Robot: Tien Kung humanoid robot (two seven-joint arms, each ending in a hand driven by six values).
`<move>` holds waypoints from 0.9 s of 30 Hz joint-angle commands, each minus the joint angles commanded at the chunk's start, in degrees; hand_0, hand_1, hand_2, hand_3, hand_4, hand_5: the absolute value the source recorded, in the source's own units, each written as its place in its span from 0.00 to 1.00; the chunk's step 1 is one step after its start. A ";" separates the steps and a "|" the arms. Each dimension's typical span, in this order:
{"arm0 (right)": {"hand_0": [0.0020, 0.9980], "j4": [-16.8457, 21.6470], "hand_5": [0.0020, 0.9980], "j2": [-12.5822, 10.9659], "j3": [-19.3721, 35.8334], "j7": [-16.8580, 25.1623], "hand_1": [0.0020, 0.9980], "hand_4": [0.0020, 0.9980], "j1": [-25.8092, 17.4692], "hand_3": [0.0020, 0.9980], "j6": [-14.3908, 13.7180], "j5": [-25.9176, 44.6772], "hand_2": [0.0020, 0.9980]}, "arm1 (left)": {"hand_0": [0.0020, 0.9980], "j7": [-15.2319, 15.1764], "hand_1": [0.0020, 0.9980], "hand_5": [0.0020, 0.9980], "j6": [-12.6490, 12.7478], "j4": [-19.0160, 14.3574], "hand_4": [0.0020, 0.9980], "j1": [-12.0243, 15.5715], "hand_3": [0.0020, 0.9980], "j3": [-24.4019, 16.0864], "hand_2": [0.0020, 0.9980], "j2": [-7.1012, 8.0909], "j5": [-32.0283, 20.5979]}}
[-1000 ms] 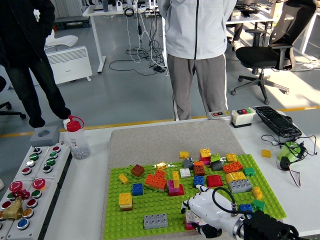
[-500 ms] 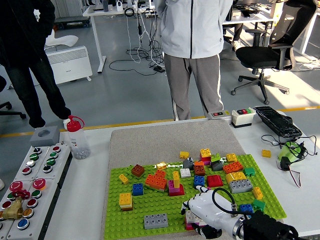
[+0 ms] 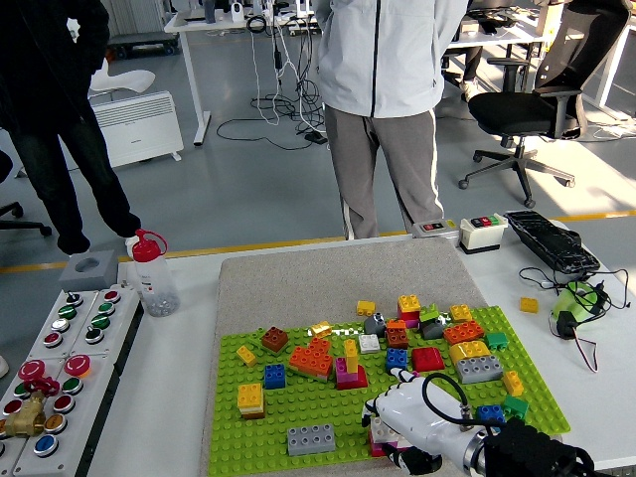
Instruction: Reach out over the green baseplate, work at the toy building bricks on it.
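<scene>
The worktop [image 3: 169, 397] carries the green baseplate [image 3: 298, 402], studded with bricks. Over its near edge the right hand [image 3: 417, 429] is lowered, fingers curled around a small red and white brick [image 3: 378, 437]. The grasping step seems in hand; lifting or pressing is called for next. The grip is largely hidden by the hand, so contact cannot be confirmed.

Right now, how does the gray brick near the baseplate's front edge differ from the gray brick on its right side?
The front gray brick stands alone on bare studs; the right gray brick touches a yellow brick. The two look about the same shade. Both are long, low, and sit on the green baseplate.
</scene>
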 joint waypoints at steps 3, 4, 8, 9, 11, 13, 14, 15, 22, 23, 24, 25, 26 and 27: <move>1.00 0.03 0.10 -0.03 0.11 0.08 0.82 0.63 -0.09 0.78 -0.03 -0.11 0.79 | 0.73 0.04 0.78 1.00 0.00 0.00 0.48 0.06 0.67 -0.05 0.81 -0.02 0.12; 1.00 0.03 0.10 -0.03 0.12 0.11 0.82 0.63 -0.11 0.78 -0.05 -0.12 0.79 | 0.73 0.05 0.78 1.00 0.00 0.00 0.48 0.08 0.67 -0.07 0.81 -0.03 0.15; 1.00 -0.05 0.12 0.01 0.12 0.01 0.88 0.68 -0.21 0.85 -0.09 -0.02 0.87 | 0.73 0.07 0.78 1.00 0.01 0.00 0.48 0.18 0.67 -0.12 0.82 -0.05 0.24; 1.00 -0.08 0.12 0.02 0.13 -0.02 0.88 0.68 -0.24 0.85 -0.08 0.03 0.87 | 0.73 0.07 0.78 1.00 0.01 0.00 0.48 0.19 0.67 -0.14 0.82 -0.05 0.26; 1.00 -0.12 0.12 0.01 0.12 -0.13 0.88 0.68 -0.29 0.85 0.08 0.20 0.87 | 0.73 0.07 0.78 1.00 0.01 0.00 0.48 0.23 0.67 -0.14 0.82 -0.05 0.28; 1.00 -0.13 0.12 -0.03 0.10 -0.21 0.88 0.68 -0.33 0.85 0.22 0.37 0.87 | 0.73 0.08 0.78 1.00 0.01 0.00 0.48 0.26 0.67 -0.14 0.82 -0.05 0.31; 1.00 -0.12 0.12 -0.05 0.10 -0.23 0.92 0.71 -0.37 0.88 0.27 0.45 0.92 | 0.73 0.09 0.78 1.00 0.01 0.00 0.48 0.28 0.67 -0.14 0.82 -0.05 0.32; 1.00 -0.10 0.12 -0.07 0.11 -0.24 0.92 0.71 -0.40 0.88 0.29 0.49 0.92 | 0.73 0.09 0.78 1.00 0.01 0.00 0.48 0.29 0.67 -0.15 0.82 -0.06 0.32; 1.00 1.13 0.13 -0.45 0.87 -0.02 0.93 0.73 -0.80 0.90 0.24 0.60 0.94 | 0.73 0.09 0.78 1.00 -0.01 0.00 0.48 0.34 0.67 -0.11 0.82 -0.05 0.27; 1.00 1.51 0.13 -0.56 1.19 0.04 0.93 0.73 -0.91 0.90 0.17 0.59 0.94 | 0.73 0.08 0.78 1.00 -0.03 0.00 0.48 0.34 0.67 -0.08 0.82 -0.04 0.24; 1.00 1.92 0.13 -0.68 1.54 0.09 0.93 0.73 -1.03 0.90 0.12 0.59 0.94 | 0.73 0.07 0.78 1.00 -0.04 0.00 0.48 0.33 0.67 -0.07 0.82 -0.03 0.23; 1.00 2.43 0.13 -0.84 1.99 0.16 0.93 0.73 -1.17 0.90 0.06 0.61 0.94 | 0.73 0.06 0.78 1.00 -0.05 0.00 0.48 0.32 0.67 -0.06 0.82 -0.02 0.21; 1.00 2.92 0.13 -0.99 2.42 0.23 0.93 0.73 -1.31 0.90 0.01 0.64 0.94 | 0.73 0.06 0.79 1.00 -0.06 0.00 0.48 0.31 0.67 -0.07 0.82 -0.02 0.20; 1.00 3.35 0.13 -1.11 2.81 0.29 0.93 0.73 -1.43 0.90 -0.04 0.67 0.94 | 0.73 0.05 0.79 1.00 -0.06 0.00 0.48 0.30 0.67 -0.08 0.82 -0.02 0.19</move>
